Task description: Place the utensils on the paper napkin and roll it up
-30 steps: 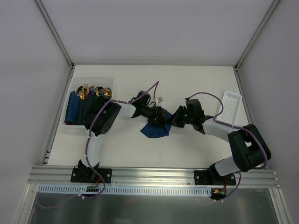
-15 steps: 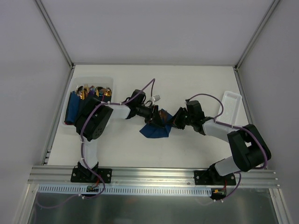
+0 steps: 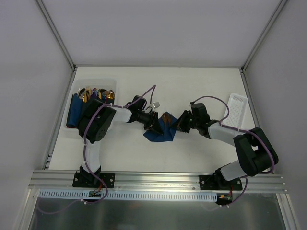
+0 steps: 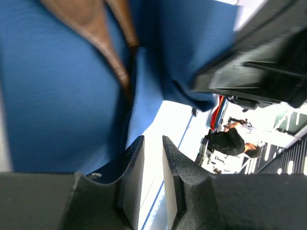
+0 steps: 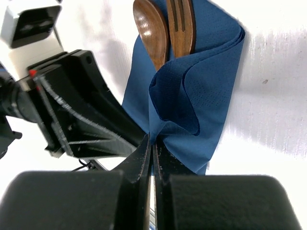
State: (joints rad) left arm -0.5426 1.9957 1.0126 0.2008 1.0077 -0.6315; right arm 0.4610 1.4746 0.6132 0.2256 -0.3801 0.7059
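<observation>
We see the paper napkin (image 3: 160, 134) lying in the middle of the counter (image 3: 192, 84), well away from every edge. There is open room on the far side. The utensils (image 5: 165, 28) poke out of its far end, wrapped in the fold. Our right tool (image 5: 152, 141) is clenched on a fold of the napkin. Our left tool (image 4: 153, 143) is at the napkin's left side, its fingers a little apart with nothing between them. A bin (image 3: 72, 128) of cutlery sits by the left edge. A white tray (image 3: 237, 108) sits by the right edge.
</observation>
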